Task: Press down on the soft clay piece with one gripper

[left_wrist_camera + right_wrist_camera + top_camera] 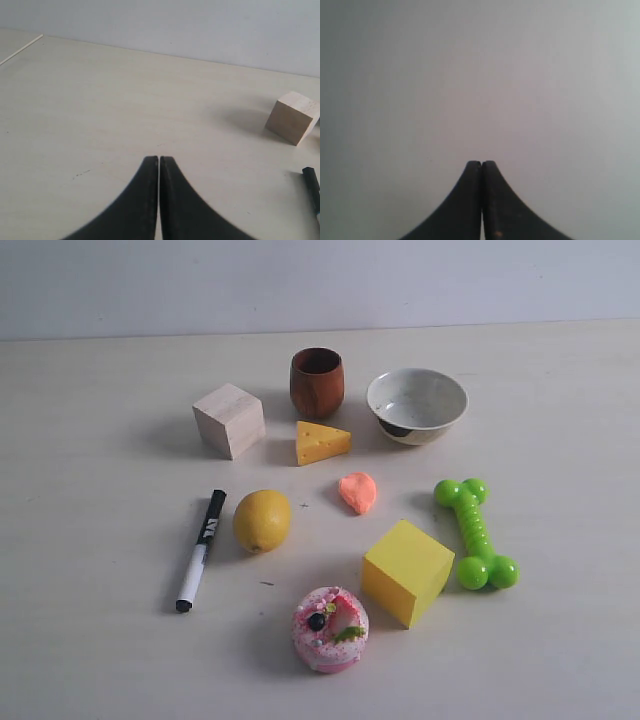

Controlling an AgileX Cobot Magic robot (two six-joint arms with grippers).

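Since the clay (357, 492) lies near the middle of the surface (100, 640), far from every edge, I'd bring one tool straight down on its centre. The left tool (159, 159) and right tool (481, 162) both have tips pressed together, good for pushing.

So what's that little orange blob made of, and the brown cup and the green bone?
The orange blob looks like soft clay: matte, lumpy, with uneven edges. The brown cup seems to be wood, with streaky reddish grain and a slight sheen. The green bone looks like shiny plastic or rubber; I cannot tell which.
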